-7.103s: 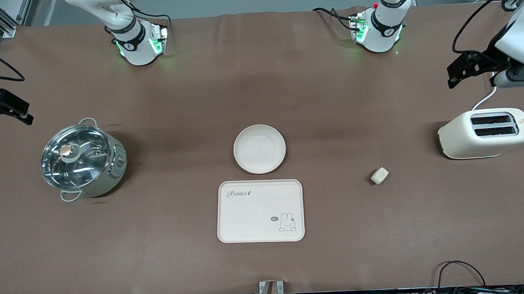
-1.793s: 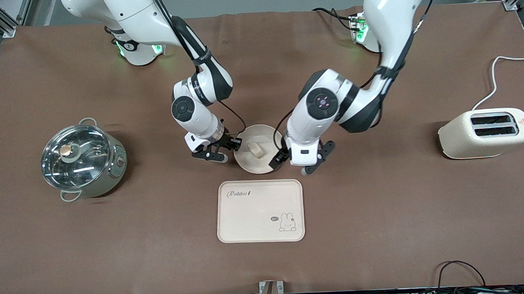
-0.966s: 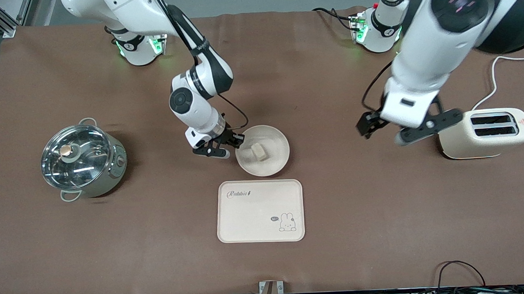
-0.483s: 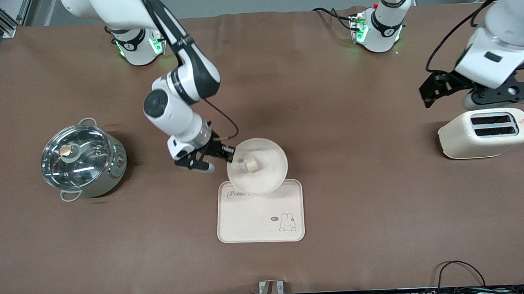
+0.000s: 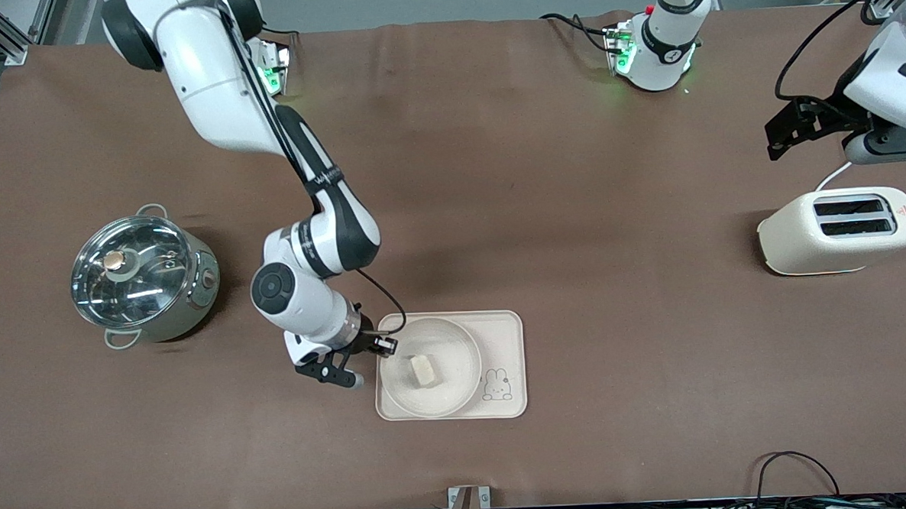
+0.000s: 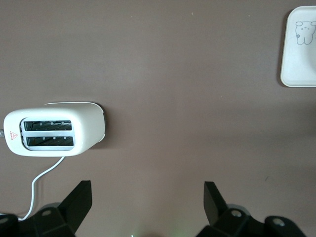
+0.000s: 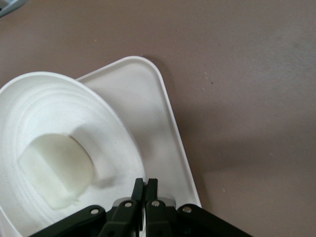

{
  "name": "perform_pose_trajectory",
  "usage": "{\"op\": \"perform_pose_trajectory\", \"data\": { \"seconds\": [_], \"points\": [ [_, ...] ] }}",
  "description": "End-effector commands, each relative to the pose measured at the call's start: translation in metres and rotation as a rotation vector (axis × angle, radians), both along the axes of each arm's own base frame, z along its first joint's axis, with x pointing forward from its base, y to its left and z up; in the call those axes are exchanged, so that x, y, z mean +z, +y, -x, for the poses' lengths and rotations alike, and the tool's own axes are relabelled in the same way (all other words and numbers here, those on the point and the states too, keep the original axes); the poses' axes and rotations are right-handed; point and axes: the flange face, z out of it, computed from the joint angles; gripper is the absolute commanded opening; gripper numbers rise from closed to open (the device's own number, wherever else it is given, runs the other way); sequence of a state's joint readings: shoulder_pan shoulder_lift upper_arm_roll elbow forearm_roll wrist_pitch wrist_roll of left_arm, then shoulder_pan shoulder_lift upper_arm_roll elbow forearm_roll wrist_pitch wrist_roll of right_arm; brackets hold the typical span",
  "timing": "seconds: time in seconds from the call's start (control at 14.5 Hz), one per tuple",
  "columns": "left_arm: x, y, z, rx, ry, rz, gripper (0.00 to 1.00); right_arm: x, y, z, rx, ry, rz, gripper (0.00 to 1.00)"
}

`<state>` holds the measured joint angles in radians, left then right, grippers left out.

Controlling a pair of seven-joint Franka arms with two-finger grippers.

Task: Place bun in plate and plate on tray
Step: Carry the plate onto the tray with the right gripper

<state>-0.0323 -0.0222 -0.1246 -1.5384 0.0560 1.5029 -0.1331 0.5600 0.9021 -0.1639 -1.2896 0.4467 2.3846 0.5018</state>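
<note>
Bun (image 5: 423, 370) is sitting in the plate (image 5: 457, 342), which the right claw (image 5: 381, 348) is pinching by its rim over the tray (image 5: 506, 336), at the end nearest that claw. Left claw (image 6: 147, 197) is hanging with fingers spread wide above the table (image 5: 573, 203), near the toaster (image 5: 839, 231).

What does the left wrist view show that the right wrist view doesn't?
Only the left wrist view shows the cream two-slot toaster with its white cord, below the open left end effector. Only the right wrist view shows the small cream-white bun in the round cream plate, whose rim the right end effector pinches. Both show the cream rectangular tray and the brown table.
</note>
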Motion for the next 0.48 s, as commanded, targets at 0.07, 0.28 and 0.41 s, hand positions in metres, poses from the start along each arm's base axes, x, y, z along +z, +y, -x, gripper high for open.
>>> {"op": "perform_pose_trajectory", "data": {
  "seconds": [0.07, 0.28, 0.41],
  "points": [
    [-0.002, -0.001, 0.006, -0.017, -0.018, 0.013, 1.00, -0.005, 0.017, -0.002, -0.008, -0.020, -0.021, 0.00],
    [-0.003, -0.002, 0.004, -0.017, -0.018, 0.013, 1.00, -0.010, 0.017, 0.005, -0.013, -0.002, -0.021, 0.00],
    [-0.005, -0.001, 0.002, -0.014, -0.020, 0.014, 1.00, -0.013, 0.020, 0.010, -0.009, 0.004, -0.018, 0.00]
  ]
}}
